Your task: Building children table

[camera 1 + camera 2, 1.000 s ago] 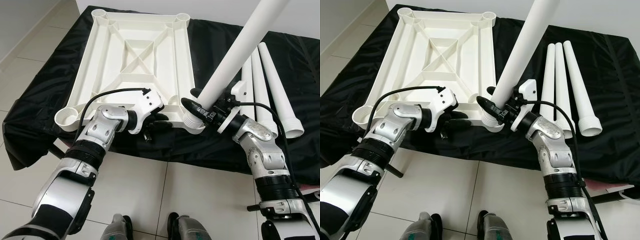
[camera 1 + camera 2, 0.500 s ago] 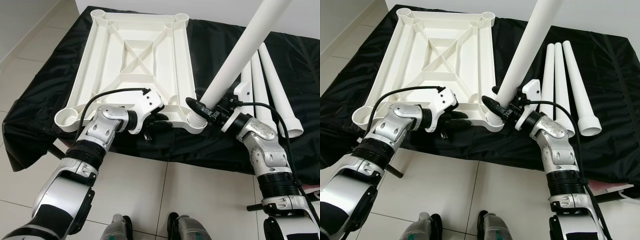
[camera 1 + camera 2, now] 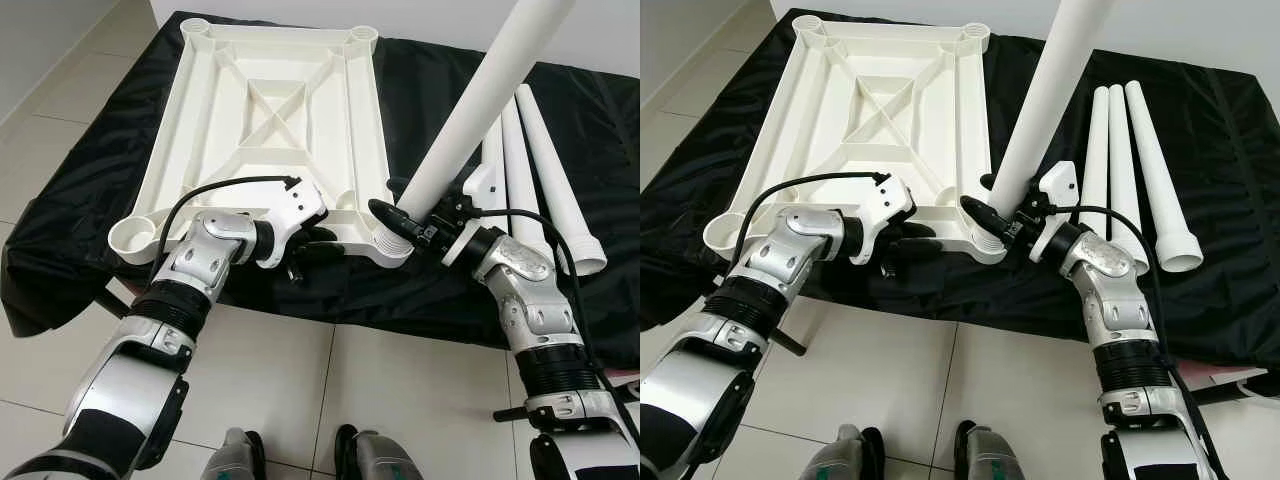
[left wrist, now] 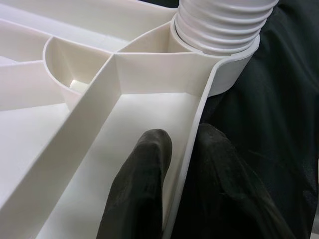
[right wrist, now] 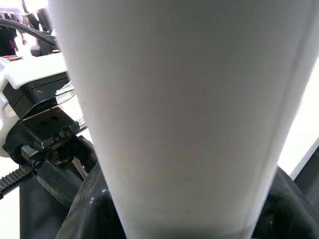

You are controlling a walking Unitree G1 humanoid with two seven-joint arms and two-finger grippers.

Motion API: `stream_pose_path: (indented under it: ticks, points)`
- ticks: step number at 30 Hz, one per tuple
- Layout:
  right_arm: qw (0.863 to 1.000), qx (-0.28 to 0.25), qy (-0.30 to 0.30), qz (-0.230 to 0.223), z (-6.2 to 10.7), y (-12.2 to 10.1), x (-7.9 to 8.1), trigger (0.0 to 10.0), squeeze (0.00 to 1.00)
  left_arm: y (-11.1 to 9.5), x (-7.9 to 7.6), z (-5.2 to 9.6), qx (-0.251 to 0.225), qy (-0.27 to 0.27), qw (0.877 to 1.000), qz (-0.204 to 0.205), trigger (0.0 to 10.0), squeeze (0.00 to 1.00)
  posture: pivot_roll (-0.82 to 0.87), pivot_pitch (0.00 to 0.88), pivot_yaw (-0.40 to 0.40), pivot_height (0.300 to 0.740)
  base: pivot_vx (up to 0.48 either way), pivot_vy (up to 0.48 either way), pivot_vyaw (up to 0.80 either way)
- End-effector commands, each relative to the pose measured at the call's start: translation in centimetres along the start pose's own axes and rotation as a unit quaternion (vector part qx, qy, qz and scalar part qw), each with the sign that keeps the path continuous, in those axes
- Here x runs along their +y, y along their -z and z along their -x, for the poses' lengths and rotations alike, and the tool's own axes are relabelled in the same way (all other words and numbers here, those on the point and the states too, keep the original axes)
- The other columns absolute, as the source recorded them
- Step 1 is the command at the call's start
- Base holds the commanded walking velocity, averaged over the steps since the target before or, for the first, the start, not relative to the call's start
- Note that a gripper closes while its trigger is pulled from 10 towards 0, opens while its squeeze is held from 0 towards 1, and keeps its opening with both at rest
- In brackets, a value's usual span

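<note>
A white plastic tabletop (image 3: 270,110) lies upside down on a black cloth (image 3: 100,150). My left gripper (image 3: 318,240) is shut on its near rim, one finger (image 4: 144,184) inside the wall and one outside. My right gripper (image 3: 400,215) is shut on a long white leg (image 3: 480,100) just above its threaded end (image 4: 219,25). That end sits in the tabletop's near right corner socket (image 3: 392,248). The leg leans up and away to the right, and its smooth shaft (image 5: 184,114) is close in the right wrist view.
Three more white legs (image 3: 530,170) lie side by side on the cloth to the right of the tabletop. The cloth's near edge hangs over pale floor tiles (image 3: 280,380). My feet stand just short of that edge.
My right wrist has shifted a little and the leg now stands slightly steeper, its threaded end still at the corner socket. The left gripper has kept its hold on the rim.
</note>
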State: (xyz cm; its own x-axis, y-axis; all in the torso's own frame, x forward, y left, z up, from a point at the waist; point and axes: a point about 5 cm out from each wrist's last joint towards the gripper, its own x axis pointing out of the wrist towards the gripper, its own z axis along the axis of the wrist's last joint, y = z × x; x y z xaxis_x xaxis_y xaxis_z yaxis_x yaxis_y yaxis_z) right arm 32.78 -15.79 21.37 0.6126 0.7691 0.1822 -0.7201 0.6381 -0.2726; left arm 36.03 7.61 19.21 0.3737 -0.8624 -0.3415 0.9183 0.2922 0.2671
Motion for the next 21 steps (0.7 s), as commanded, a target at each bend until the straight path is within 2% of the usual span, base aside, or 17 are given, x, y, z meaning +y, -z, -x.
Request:
stream_pose_path:
  ticks: [1, 21]
  points:
    - [0.999, 0.041, -0.015, -0.021, 0.35, 1.89, 0.86, 10.0, 0.0, -0.33, -0.14, 0.09, -0.018, 0.001, 1.0, 0.003, 10.0, 0.0, -0.05, 0.2, -0.014, 0.74, 0.0, 0.0, 0.0]
    - [0.998, 0.055, -0.018, -0.014, 0.07, 2.38, 1.03, 10.0, 0.0, -0.25, -0.27, 0.11, -0.017, 0.001, 1.0, 0.004, 10.0, 0.0, -0.05, 0.199, -0.017, 0.74, 0.0, 0.0, 0.0]
